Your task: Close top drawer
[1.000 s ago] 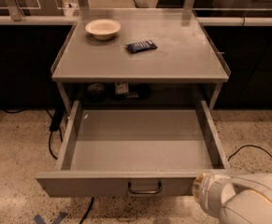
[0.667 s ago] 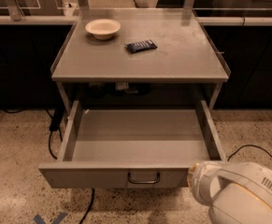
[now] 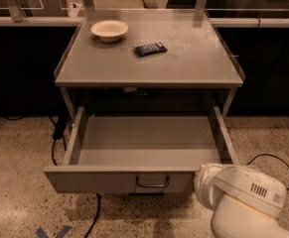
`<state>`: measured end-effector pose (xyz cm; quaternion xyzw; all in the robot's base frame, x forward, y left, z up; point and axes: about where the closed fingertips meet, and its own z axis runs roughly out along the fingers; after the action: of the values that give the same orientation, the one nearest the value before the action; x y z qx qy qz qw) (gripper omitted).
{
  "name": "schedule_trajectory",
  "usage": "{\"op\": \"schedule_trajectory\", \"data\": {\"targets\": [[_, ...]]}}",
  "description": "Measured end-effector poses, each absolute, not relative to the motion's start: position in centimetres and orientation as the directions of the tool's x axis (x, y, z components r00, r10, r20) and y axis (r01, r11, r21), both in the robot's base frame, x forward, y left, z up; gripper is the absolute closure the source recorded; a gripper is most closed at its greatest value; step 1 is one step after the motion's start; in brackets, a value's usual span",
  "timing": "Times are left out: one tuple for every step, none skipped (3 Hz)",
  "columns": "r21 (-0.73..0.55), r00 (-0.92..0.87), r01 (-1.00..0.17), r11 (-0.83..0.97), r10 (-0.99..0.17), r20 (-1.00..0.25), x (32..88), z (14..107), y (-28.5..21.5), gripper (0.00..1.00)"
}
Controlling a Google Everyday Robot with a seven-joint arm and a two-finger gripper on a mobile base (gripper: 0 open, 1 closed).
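Note:
The top drawer (image 3: 119, 179) stands pulled well out from under the grey metal table (image 3: 149, 66). It is a long empty tray with a plain front panel and a small dark wire pull (image 3: 152, 182) at its centre. My white arm housing (image 3: 241, 197) is at the lower right, right against the right end of the drawer's front panel. My gripper is hidden behind that housing, so its fingers do not show.
A cream bowl (image 3: 109, 29) and a dark blue wrapped bar (image 3: 150, 48) lie on the table top. Black cables (image 3: 59, 133) run over the speckled floor at the left and at the right (image 3: 273, 160). Dark counters stand behind the table.
The drawer front has moved back toward the table, so the drawer sticks out less. My arm housing has moved up and in with it.

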<state>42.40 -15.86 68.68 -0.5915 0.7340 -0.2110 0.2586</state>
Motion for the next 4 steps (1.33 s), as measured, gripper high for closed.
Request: {"op": "schedule_trajectory", "data": {"targets": [[-0.608,-0.167,-0.764,0.216,-0.976,-0.137,42.2,68.4,-15.7,1.00],[-0.552,-0.183,-0.795,0.251,-0.967,-0.176,42.2,66.9,-15.2,1.00],[-0.544,-0.220,-0.792,0.276,-0.961,-0.167,43.0,66.7,-15.9,1.00],[-0.562,-0.238,-0.790,0.247,-0.967,-0.090,44.5,66.1,-16.2,1.00]]}}
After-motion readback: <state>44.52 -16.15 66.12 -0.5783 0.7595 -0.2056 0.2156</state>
